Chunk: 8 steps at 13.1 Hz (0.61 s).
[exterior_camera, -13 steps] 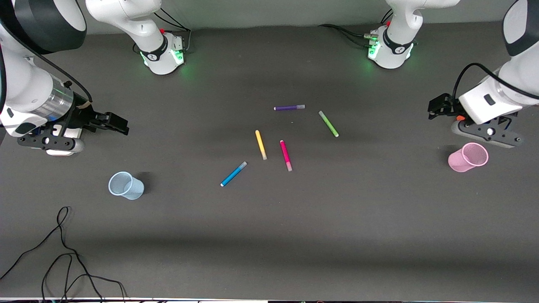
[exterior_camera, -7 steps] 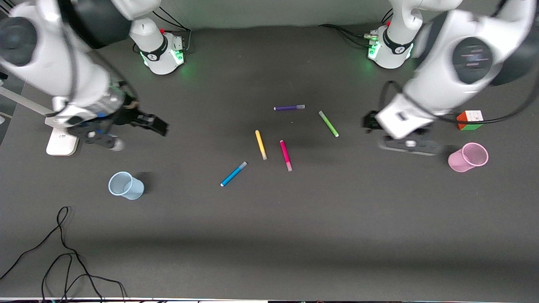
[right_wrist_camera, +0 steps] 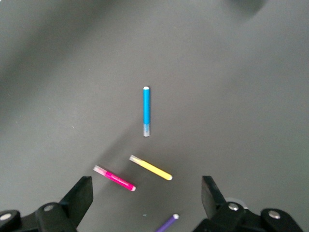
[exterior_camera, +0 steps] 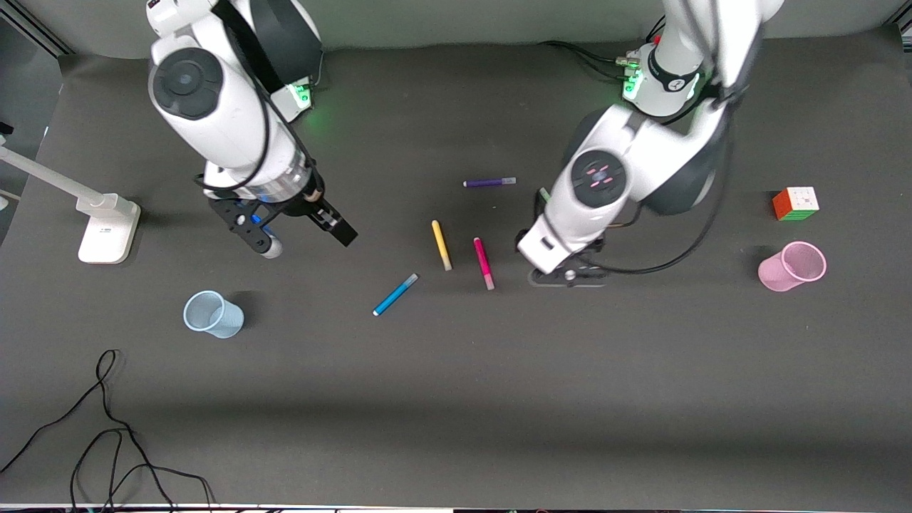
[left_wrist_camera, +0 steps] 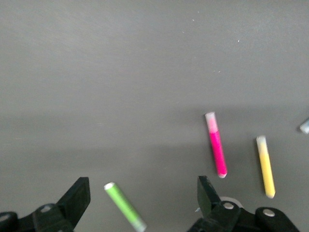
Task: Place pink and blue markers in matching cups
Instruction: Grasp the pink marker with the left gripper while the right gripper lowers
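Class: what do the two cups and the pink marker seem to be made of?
Blue cup and pink cup: probably thin translucent plastic, since the dark table shows faintly through their walls. Pink marker: likely smooth opaque plastic with a paler cap; its uniform bright colour suggests that.

Five markers lie mid-table: the purple marker (exterior_camera: 489,182) farthest from the front camera, the yellow marker (exterior_camera: 441,244) and pink marker (exterior_camera: 484,263) side by side nearer, the blue marker (exterior_camera: 395,294) nearest. The green marker (left_wrist_camera: 124,206) sits under the left gripper (left_wrist_camera: 140,203). The blue cup (exterior_camera: 212,314) stands toward the right arm's end, the pink cup (exterior_camera: 791,266) and cube (exterior_camera: 796,204) toward the left arm's.
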Motion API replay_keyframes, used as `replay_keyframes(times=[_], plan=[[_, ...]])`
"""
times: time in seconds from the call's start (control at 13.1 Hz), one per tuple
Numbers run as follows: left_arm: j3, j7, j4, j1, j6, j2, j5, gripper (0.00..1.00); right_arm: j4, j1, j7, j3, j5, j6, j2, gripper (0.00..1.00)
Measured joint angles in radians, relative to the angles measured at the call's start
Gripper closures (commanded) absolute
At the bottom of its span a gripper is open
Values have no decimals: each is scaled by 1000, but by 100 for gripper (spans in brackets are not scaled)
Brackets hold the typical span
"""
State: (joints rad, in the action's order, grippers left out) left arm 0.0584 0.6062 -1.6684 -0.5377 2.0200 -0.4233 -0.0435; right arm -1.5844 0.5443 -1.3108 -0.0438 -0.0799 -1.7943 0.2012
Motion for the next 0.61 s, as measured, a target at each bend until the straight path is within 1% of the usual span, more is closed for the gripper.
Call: replay_keyframes(times=[0.23,0.38,0.61], plan=[[0,180,0,-72,160,-115,0,2,1,27,-130,0,-1,-29,29,0],[0,243,1,-103,248,-178,0,2,2,41,-183,0,-1,-41,50,0],[0,329,2,-108,309,-244,0,3,2,41,-192,-2,-1,-47,86,0]])
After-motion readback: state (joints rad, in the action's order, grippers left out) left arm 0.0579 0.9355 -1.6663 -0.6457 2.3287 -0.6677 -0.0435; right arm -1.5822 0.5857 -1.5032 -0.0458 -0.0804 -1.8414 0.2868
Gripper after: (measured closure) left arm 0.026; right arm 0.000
